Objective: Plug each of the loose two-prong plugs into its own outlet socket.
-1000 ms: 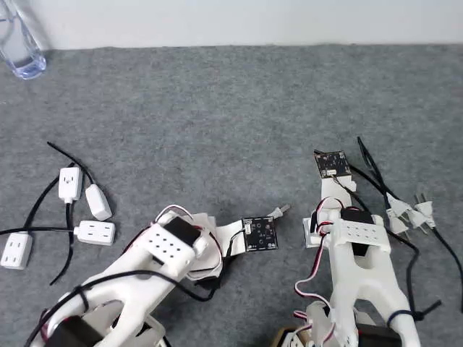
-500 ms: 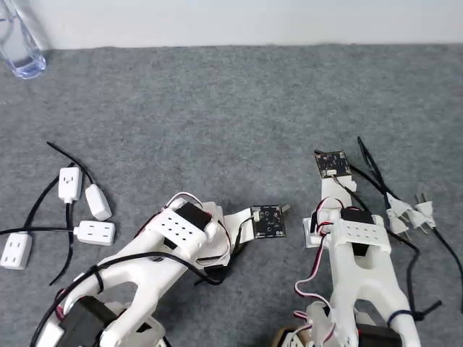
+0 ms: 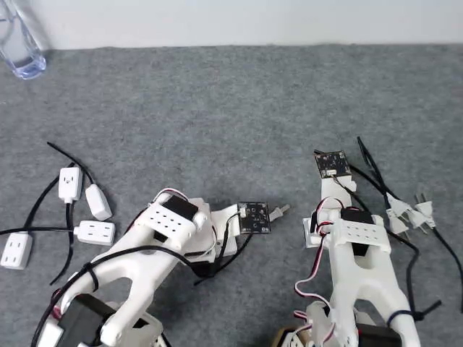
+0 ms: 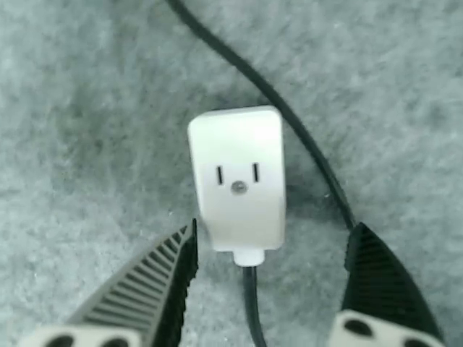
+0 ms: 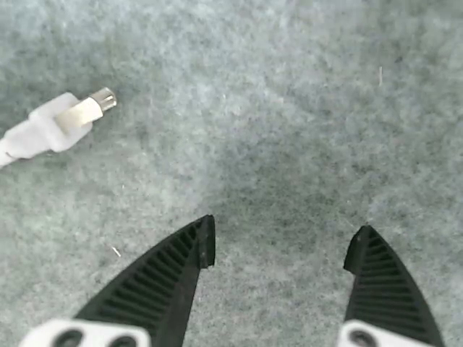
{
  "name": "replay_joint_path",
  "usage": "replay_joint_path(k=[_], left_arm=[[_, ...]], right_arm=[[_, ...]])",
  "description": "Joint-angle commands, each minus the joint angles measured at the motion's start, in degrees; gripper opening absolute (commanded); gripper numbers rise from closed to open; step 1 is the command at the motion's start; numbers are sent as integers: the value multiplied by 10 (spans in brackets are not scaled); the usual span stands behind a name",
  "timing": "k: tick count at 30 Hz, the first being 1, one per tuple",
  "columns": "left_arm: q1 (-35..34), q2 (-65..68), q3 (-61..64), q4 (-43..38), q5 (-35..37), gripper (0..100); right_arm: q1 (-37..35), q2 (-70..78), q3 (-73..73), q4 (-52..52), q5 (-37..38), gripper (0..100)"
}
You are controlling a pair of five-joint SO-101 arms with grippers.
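Grey carpet (image 5: 289, 108) lies under everything. Closest, the left gripper (image 4: 275, 242) has its jaws spread around the cord end of a white outlet socket (image 4: 239, 173), slots up, with a black cord (image 4: 304, 137) alongside. The right gripper (image 5: 283, 231), also spread, holds nothing; a plug (image 5: 54, 124) lies beyond. From above, the arms (image 3: 354, 238) cover that ground; more sockets (image 3: 70, 183) lie left, plugs (image 3: 409, 210) right.
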Motion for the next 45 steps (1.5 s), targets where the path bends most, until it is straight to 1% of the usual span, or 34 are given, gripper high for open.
replay_joint_path(k=[1, 5, 10, 13, 17, 20, 23, 27, 29, 32, 38, 40, 45], left_arm=[[-15, 1, -15, -23, -5, 312], [-47, 1, -15, -63, -5, 312], [-51, 1, -15, -93, -4, 312], [-52, 24, -29, -107, -1, 312], [-64, 109, -124, -71, 45, 312], [-80, 188, -221, -13, 48, 312], [-84, 241, -285, 33, 57, 312], [-93, 246, -298, 18, 60, 312], [-94, 244, -301, 23, 60, 312], [-103, 216, -302, 16, 60, 312], [-167, 201, -305, -7, 56, 312], [-186, 201, -305, -18, 44, 312], [-209, 200, -331, -16, 38, 312]], right_arm=[[-4, -11, 0, -10, 7, 296], [-4, -11, 0, -10, 7, 296], [-4, -11, 0, -10, 7, 296], [-4, -11, 0, -9, 7, 296], [-4, -11, 0, -8, 7, 296], [-4, -11, 0, -8, 7, 296], [-4, -11, 0, -8, 7, 296], [-4, -11, 0, -8, 8, 296], [-4, -11, 0, -8, 8, 296], [-4, -11, 0, -8, 8, 296], [-4, -11, 0, -7, 7, 296], [-4, -11, 0, -7, 7, 296], [-4, -11, 1, -7, 7, 296]])
